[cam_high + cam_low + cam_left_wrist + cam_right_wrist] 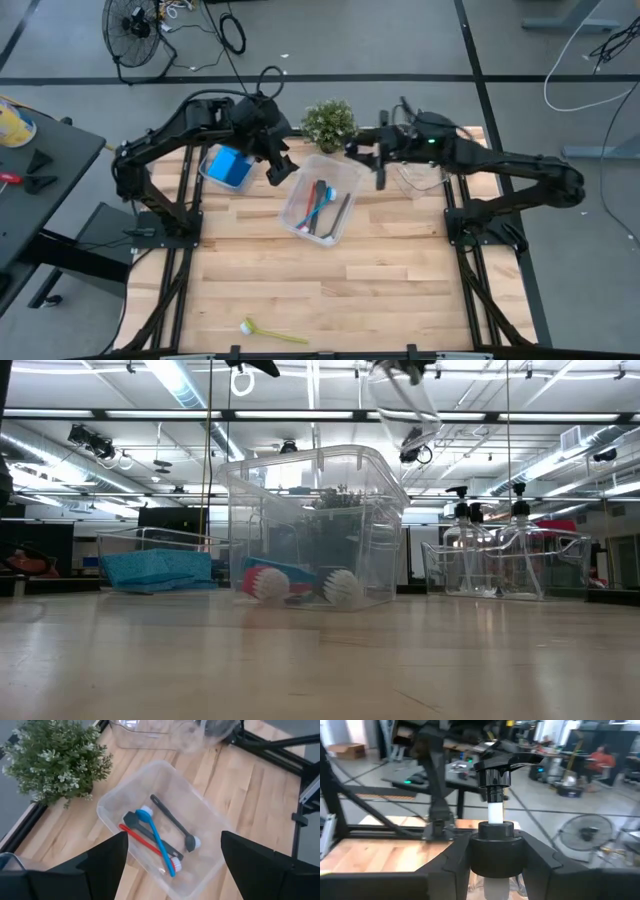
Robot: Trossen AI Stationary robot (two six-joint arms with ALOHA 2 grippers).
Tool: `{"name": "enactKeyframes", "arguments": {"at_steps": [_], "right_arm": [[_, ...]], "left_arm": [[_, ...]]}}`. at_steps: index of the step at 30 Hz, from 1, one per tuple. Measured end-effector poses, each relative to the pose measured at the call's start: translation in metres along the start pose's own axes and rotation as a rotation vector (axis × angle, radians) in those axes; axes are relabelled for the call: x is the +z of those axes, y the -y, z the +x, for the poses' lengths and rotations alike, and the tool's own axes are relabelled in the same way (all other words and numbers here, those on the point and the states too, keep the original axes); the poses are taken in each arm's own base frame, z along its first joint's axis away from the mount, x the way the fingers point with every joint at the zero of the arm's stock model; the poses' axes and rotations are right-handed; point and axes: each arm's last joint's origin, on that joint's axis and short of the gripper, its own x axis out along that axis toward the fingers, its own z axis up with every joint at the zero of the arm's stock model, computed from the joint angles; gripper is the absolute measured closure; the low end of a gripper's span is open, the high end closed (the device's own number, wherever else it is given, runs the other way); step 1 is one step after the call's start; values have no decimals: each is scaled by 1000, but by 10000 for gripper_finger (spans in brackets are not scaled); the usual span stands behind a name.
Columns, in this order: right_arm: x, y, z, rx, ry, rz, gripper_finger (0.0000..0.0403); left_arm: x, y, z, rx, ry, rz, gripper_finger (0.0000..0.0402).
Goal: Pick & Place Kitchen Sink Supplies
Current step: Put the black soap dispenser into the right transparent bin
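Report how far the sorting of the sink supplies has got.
Done: four brushes lie in the middle bin, sponges sit in the left bin, and bottles stand in the right bin. In hand: the right gripper holds a pump bottle between the middle and right bins; the left gripper is open above the brush bin. Left: the yellow-green brush near the table's front edge.

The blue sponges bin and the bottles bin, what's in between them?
In the high view, the clear bin holding the brushes sits between the sponge bin and the bottle bin, with the potted plant just behind.
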Motion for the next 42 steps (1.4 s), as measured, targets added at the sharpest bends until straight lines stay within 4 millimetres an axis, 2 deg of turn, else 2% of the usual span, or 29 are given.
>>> {"name": "enactKeyframes", "arguments": {"at_steps": [7,12,17,27,32,42], "right_arm": [[22,-4,-54,-109,19,-11,268],[28,-9,-89,-203,-3,-21,268],[29,-13,-113,-298,-29,-29,268],[6,-20,-128,-350,-278,38,268],[-1,-19,-132,-469,-353,42,268],[-14,-22,-143,-482,-449,120,268]], "left_arm": [[-1,1,-7,-7,22,-17,81],[-1,1,-7,-7,22,-16,81],[-1,1,-7,-8,25,-14,81],[1,1,-7,-12,38,-18,81],[1,1,-7,2,44,-21,81],[8,1,-8,4,117,-28,81]]}}
